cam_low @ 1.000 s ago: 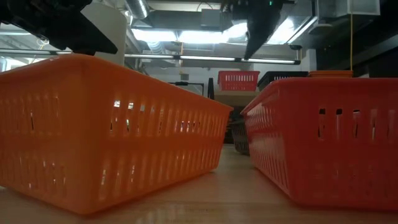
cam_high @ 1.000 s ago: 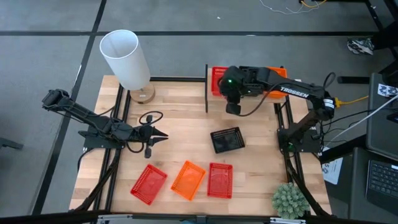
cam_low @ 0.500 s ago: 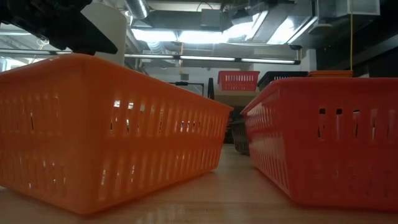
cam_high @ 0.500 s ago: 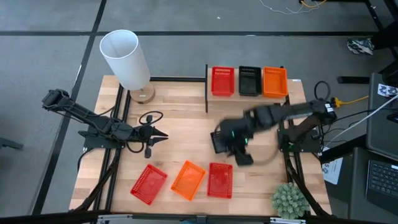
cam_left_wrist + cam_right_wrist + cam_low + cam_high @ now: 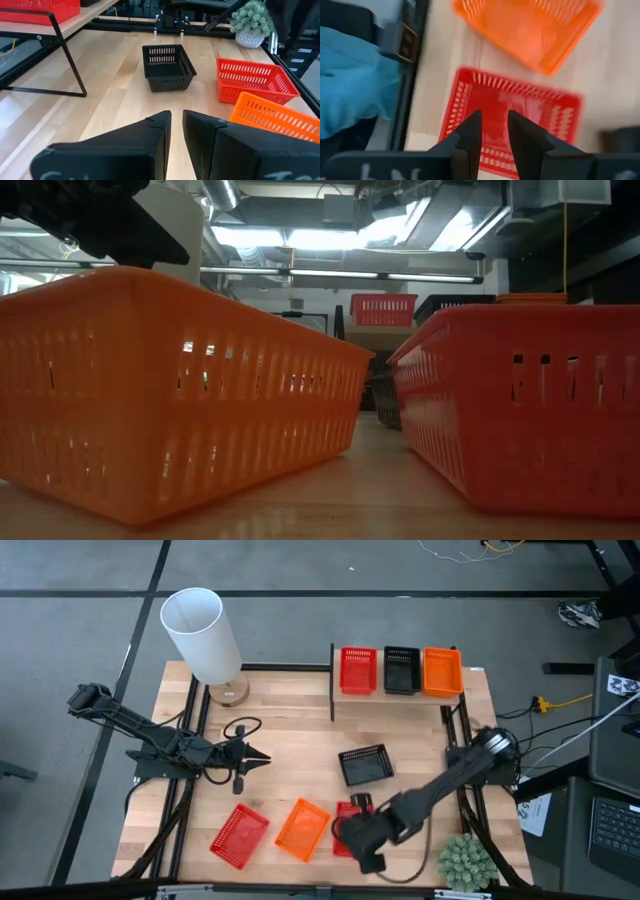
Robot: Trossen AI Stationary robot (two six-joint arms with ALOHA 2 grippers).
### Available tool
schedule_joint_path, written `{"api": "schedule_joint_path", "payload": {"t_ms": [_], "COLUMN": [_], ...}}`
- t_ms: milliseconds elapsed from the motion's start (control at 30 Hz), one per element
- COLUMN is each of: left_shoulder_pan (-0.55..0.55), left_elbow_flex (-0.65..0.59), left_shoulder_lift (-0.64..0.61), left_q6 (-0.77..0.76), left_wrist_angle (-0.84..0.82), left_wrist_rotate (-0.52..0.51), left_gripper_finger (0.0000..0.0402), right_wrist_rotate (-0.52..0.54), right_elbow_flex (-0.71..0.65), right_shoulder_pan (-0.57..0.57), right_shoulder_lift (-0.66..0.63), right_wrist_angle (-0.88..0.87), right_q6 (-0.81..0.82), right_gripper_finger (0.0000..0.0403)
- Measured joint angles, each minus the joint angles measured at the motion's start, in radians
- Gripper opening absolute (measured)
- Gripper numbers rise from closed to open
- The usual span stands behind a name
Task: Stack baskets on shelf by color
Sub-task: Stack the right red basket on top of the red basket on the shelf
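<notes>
Red basket [image 5: 512, 122] lies directly below my right gripper [image 5: 494, 131], fingers slightly apart and empty; orange basket [image 5: 303, 829] sits at its nine o'clock.

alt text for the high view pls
Seen from above, the right tool hangs over a red basket at the table's near edge, beside an orange basket and another red one. A black basket sits mid-table; the shelf holds red, black and orange baskets. The left tool waits at left.
</notes>
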Motion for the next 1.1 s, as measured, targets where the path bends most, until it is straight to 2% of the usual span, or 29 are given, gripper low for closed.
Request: {"api": "schedule_joint_path", "payload": {"t_ms": [233, 600, 833, 1100], "left_shoulder_pan": [0.000, 0.000, 0.000, 0.000], "left_elbow_flex": [0.000, 0.000, 0.000, 0.000], "left_shoulder_lift": [0.000, 0.000, 0.000, 0.000], "left_q6": [0.007, 0.007, 0.007, 0.008], "left_wrist_angle": [0.000, -0.001, -0.002, -0.004], "left_wrist_rotate": [0.000, 0.000, 0.000, 0.000], "left_gripper_finger": [0.0041, 0.0041, 0.0041, 0.0041], "right_wrist_rotate": [-0.033, -0.035, 0.027, 0.033], "right_elbow_flex": [-0.001, -0.001, -0.001, -0.001], "right_shoulder_pan": [0.036, 0.072, 0.097, 0.118], "right_shoulder_lift": [0.127, 0.132, 0.132, 0.147], "right_wrist_angle": [0.008, 0.099, 0.116, 0.133], "right_q6": [0.129, 0.217, 0.235, 0.284], "right_gripper_finger": [0.0092, 0.0092, 0.0092, 0.0092]}}
